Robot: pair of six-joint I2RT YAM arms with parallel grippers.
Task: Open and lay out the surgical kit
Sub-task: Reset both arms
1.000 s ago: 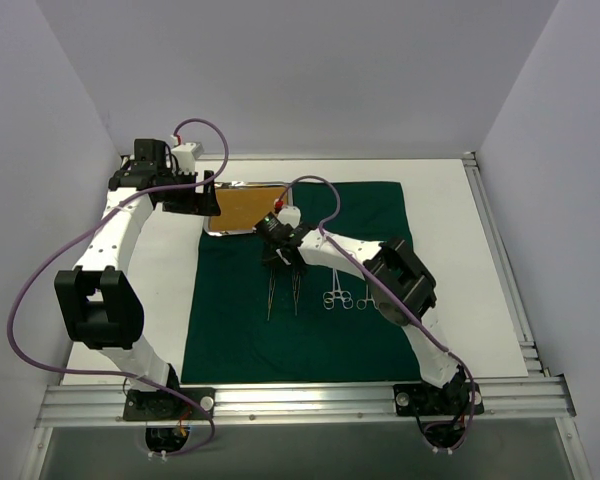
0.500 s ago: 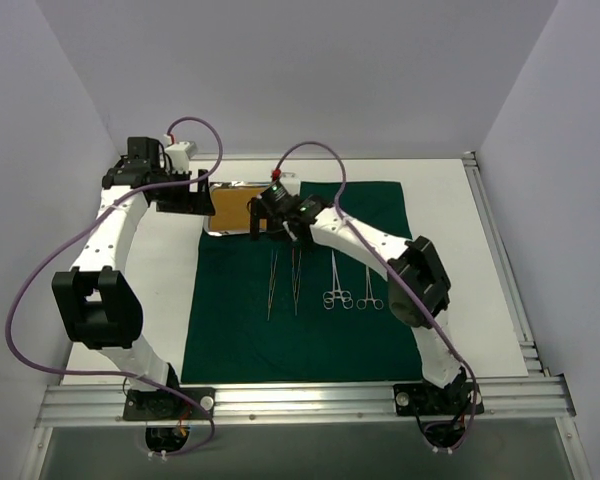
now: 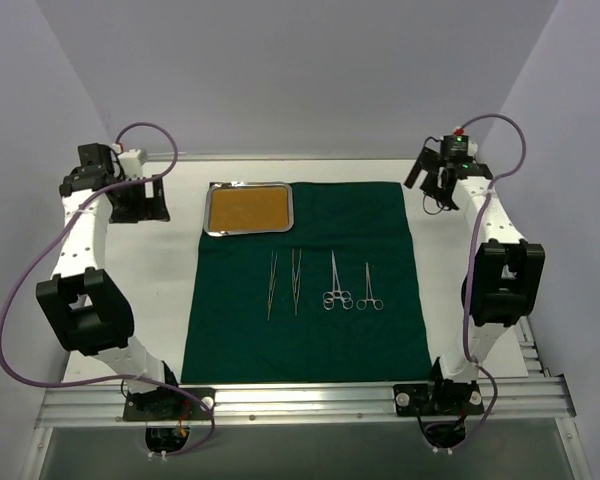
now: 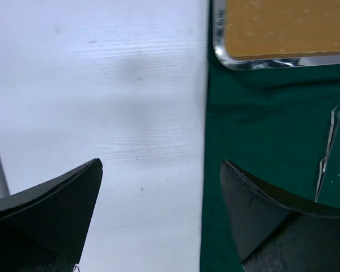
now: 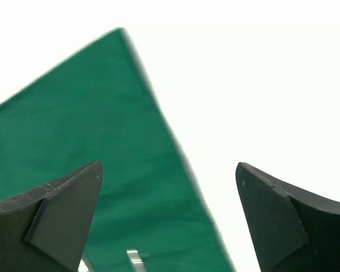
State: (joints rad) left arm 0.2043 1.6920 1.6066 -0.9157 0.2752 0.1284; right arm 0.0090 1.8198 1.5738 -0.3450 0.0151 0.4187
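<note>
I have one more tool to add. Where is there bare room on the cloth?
Two free patches: the near strip of the cloth, between the row of tools and its front edge, and the far band right of the tray. The middle is crowded: two tweezers and two clamps lie side by side with narrow gaps.

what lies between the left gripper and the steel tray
Only bare white table. The top view shows it, with the open left gripper off to the left of the tray and nothing lying in the gap.
</note>
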